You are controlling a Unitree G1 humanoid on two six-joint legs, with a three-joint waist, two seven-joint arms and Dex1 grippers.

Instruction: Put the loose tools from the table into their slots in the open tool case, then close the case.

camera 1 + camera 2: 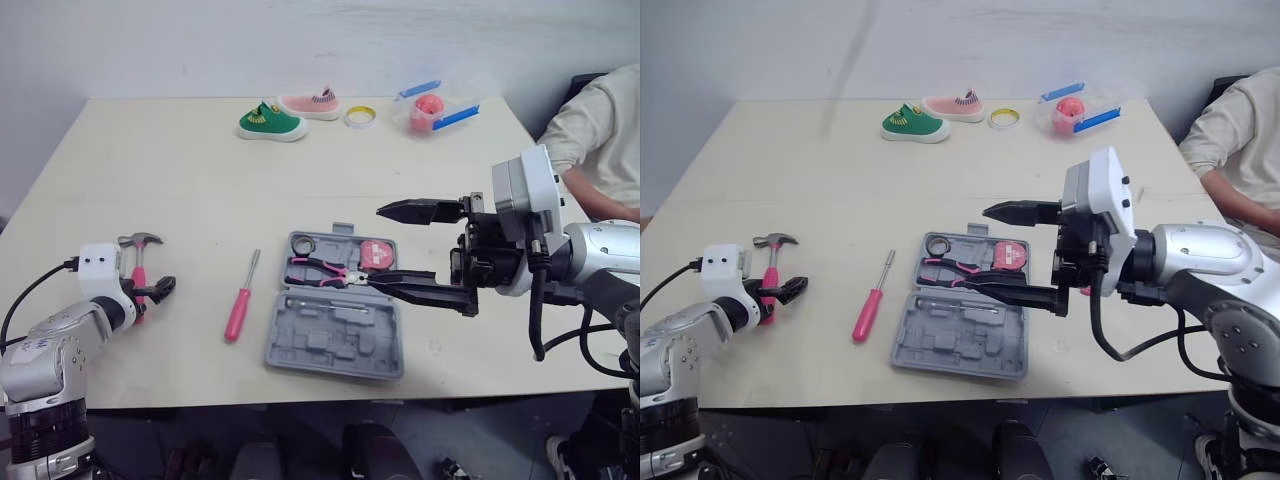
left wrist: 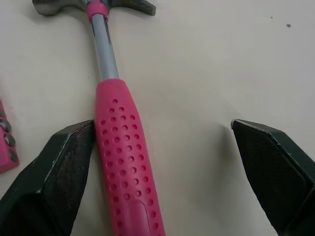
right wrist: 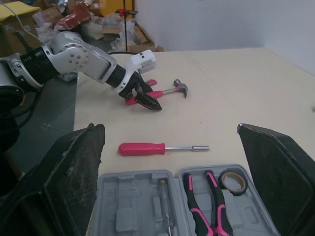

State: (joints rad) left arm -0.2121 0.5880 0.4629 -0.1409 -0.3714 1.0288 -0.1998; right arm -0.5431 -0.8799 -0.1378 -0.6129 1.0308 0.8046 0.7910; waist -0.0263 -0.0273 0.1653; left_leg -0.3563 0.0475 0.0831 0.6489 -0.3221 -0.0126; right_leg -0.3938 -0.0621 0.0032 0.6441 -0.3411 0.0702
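A pink-handled hammer (image 1: 139, 262) lies at the table's left front. My left gripper (image 1: 155, 290) is open astride its handle (image 2: 120, 162); one finger (image 2: 64, 167) touches the handle, the other stands well clear. A pink screwdriver (image 1: 240, 300) lies just left of the open grey tool case (image 1: 320, 345). Pink-handled pliers (image 1: 325, 272), a red tape measure (image 1: 377, 254) and a black tape roll (image 1: 304, 244) sit in the case. My right gripper (image 1: 380, 246) hovers wide open over the case's right side, holding nothing.
A green shoe (image 1: 270, 122), a pink shoe (image 1: 312, 103), a tape ring (image 1: 360, 117) and a clear box with blue clips (image 1: 432, 112) lie along the far edge. A person's sleeve (image 1: 600, 130) is at the right. A small pink piece (image 2: 5, 147) lies beside the hammer.
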